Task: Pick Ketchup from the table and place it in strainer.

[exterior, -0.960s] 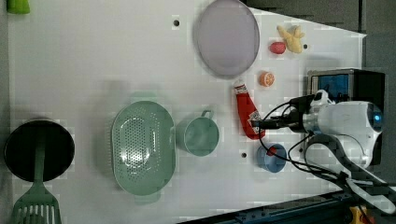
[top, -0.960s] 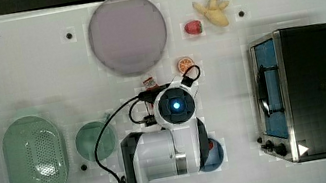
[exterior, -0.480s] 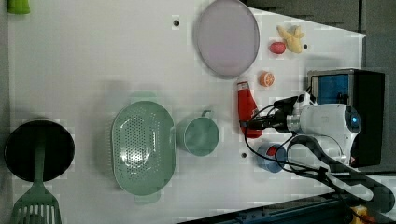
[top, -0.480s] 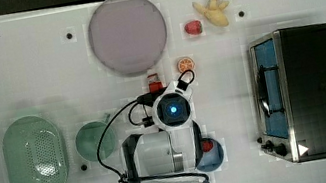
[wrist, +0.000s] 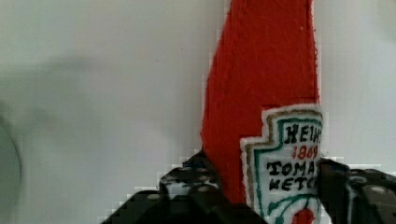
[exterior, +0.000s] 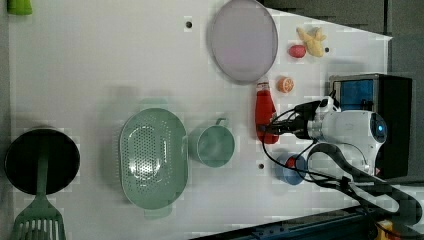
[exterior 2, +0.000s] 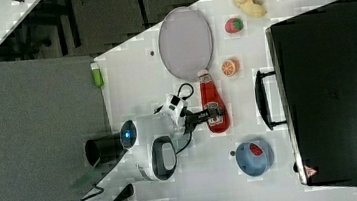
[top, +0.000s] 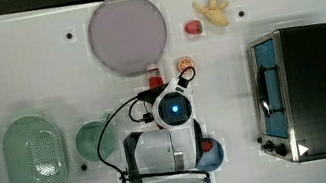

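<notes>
The Ketchup (exterior: 265, 112) is a red felt bottle with a white label, lying flat on the white table just below the grey plate in the left view. My gripper (exterior: 272, 131) is down over its lower body. In the wrist view the black fingers (wrist: 196, 179) press against both sides of the Ketchup (wrist: 266, 93) at the label. From the top view only the bottle's neck (top: 153, 75) sticks out from under my wrist. The strainer (exterior: 125, 155), a pale green oval basket, sits at the left view's left, beyond the green cup (exterior: 215, 146).
A grey plate (top: 128, 32), an orange slice (top: 185, 63), a strawberry (top: 193, 27) and a banana toy (top: 212, 11) lie near the bottle. A black toaster oven (top: 318, 89) stands at the top view's right. A blue bowl (top: 212, 154) sits beside my arm. A black pan (exterior: 40, 160) lies at the left view's lower left.
My wrist moved down over the bottle's body, and the fingers narrowed from wide apart onto the bottle's sides. The bottle has stayed on the table.
</notes>
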`<action>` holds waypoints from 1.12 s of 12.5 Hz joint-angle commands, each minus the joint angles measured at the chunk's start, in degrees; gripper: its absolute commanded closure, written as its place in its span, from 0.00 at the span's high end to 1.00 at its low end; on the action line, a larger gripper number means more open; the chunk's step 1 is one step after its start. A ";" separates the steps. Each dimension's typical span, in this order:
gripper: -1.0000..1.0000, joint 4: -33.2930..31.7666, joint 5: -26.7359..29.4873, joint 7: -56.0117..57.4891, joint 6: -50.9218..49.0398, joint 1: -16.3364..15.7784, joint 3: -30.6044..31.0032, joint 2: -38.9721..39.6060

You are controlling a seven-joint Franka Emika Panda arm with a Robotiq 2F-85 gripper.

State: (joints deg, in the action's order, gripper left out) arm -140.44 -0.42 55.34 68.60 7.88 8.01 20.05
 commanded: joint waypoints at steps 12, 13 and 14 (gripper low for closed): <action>0.60 22.36 3.55 -4.99 -49.95 -1.90 8.61 -24.15; 0.60 22.89 4.00 -7.98 -50.02 -2.37 10.70 -24.14; 0.60 23.02 4.12 -11.70 -49.91 -2.85 12.91 -24.11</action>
State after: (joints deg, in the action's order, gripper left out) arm -116.38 2.40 49.55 18.98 7.67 17.99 -4.64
